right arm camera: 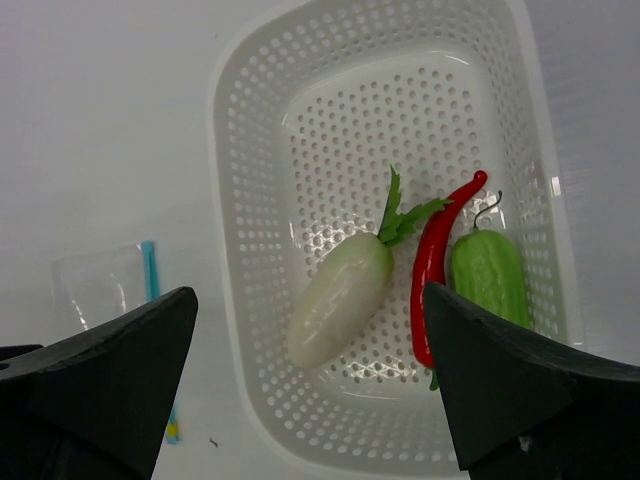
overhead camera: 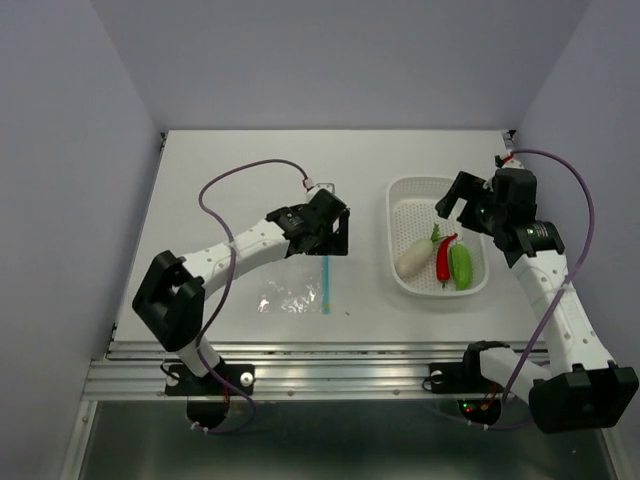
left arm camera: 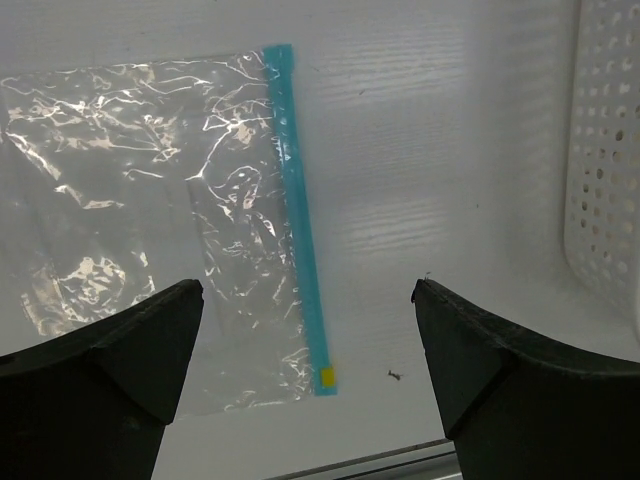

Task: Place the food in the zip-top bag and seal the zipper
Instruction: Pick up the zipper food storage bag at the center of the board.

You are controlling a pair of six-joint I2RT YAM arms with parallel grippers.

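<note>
The zip-top bag lies flat and clear on the white table, its zipper a blue strip along the right edge. My left gripper hovers open above the zipper's far end, holding nothing. The food lies in the white perforated basket: a white radish, a red chili and a green pod. Over the basket my right gripper is open and empty.
The metal rail runs along the table's near edge, just below the bag. A small dark speck lies on the table by the zipper's end. The basket's wall stands to the right of the left gripper. Walls enclose the table on three sides.
</note>
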